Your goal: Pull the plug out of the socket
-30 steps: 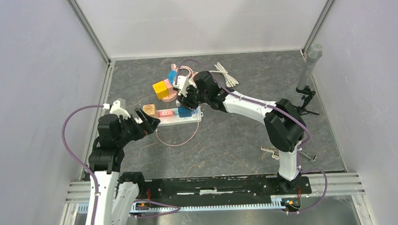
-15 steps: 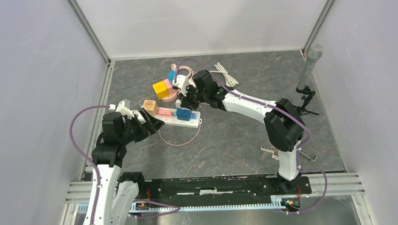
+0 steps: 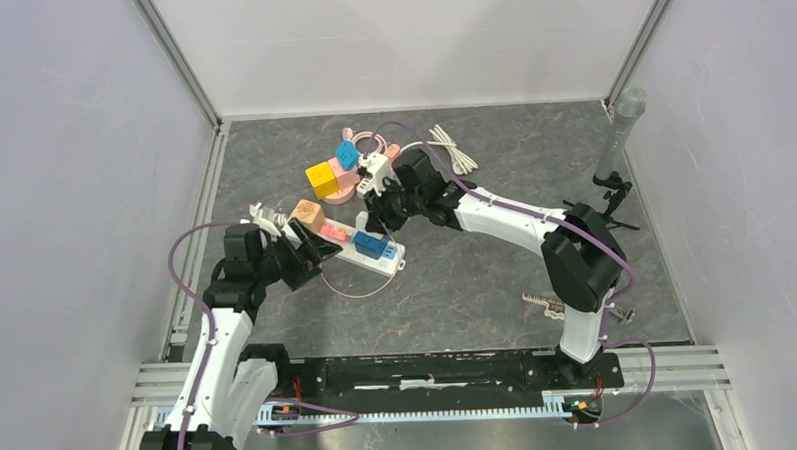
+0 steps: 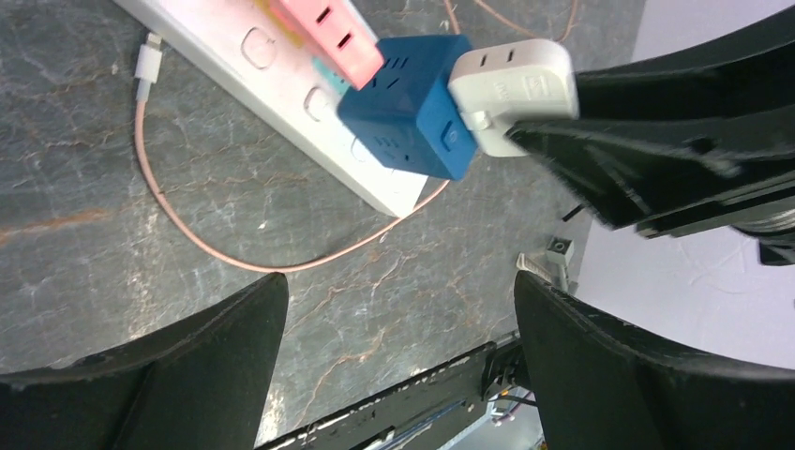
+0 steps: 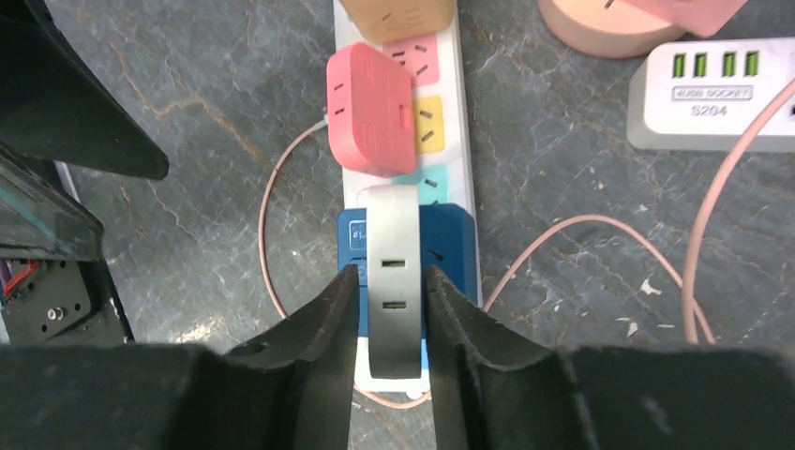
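A white power strip [image 3: 390,261] lies mid-table and carries a tan cube [image 3: 306,213], a pink plug [image 3: 335,232] and a blue cube adapter [image 3: 373,244]. My right gripper [image 3: 368,222] is shut on a white plug [image 5: 392,262] right above the blue adapter [image 5: 452,234]. In the left wrist view the white plug [image 4: 511,89] sits against the adapter's [image 4: 412,103] top corner; I cannot tell whether its pins are still inside. My left gripper [image 3: 310,250] is open and empty, its jaws wide apart [image 4: 398,291] just short of the strip [image 4: 272,56].
A thin pink cable [image 3: 355,290] loops beside the strip. A yellow cube [image 3: 321,178], a pink round base [image 3: 341,194], a white USB socket box [image 5: 712,94] and a white cord bundle [image 3: 453,148] lie behind. A microphone [image 3: 621,127] stands far right. A small metal part [image 3: 542,300] lies near right.
The power strip has swung round and slid toward the near side. My left gripper has moved right toward it. My right gripper has followed the blue adapter and closed on the white plug.
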